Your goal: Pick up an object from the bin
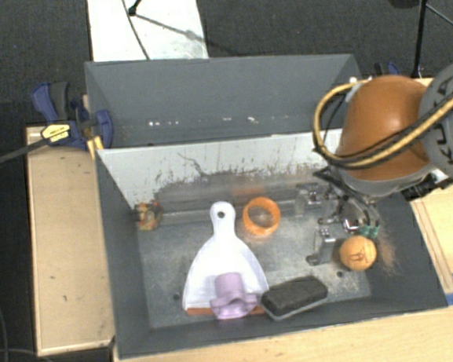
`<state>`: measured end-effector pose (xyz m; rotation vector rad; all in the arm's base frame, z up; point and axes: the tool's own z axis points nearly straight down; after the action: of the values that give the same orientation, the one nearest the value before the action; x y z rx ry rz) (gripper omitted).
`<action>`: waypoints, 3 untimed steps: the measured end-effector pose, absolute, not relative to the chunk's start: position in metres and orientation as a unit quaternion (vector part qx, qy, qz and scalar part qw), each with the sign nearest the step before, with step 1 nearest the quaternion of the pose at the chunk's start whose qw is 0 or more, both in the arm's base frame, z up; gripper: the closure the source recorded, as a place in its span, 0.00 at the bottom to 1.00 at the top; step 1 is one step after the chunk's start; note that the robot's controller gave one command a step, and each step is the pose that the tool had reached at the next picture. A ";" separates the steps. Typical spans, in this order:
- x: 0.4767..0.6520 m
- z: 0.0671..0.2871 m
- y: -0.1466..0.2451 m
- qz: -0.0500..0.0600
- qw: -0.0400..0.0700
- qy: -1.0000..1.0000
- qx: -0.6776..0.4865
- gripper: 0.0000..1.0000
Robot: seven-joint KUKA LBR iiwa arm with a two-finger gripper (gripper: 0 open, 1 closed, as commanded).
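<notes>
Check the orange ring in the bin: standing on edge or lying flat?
Lying flat: the orange ring shows its round opening facing up.

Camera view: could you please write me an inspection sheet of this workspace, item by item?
Surface: grey bin floor, scuffed and speckled.
Job's things: white scoop in the middle; orange ring just behind it; purple piece at the scoop's front edge; black block right of that; orange ball at the right; small brown thing at the far left.
Clutter: nothing seen.
Grippers: gripper low in the bin's right part, close beside the orange ball; contact cannot be told.
Cables: yellow and black cables loop round the arm's orange cover.
Surroundings: dark floor about the bin.
</notes>
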<state>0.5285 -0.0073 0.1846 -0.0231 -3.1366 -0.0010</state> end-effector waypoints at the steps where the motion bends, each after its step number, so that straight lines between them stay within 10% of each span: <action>1: 0.530 0.189 -0.007 0.000 -0.001 -1.000 -0.007 0.00; 3: 0.488 0.086 -0.024 0.000 -0.003 -0.993 0.121 0.00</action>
<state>0.4881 -0.0239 0.0863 0.3818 -3.1247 0.0006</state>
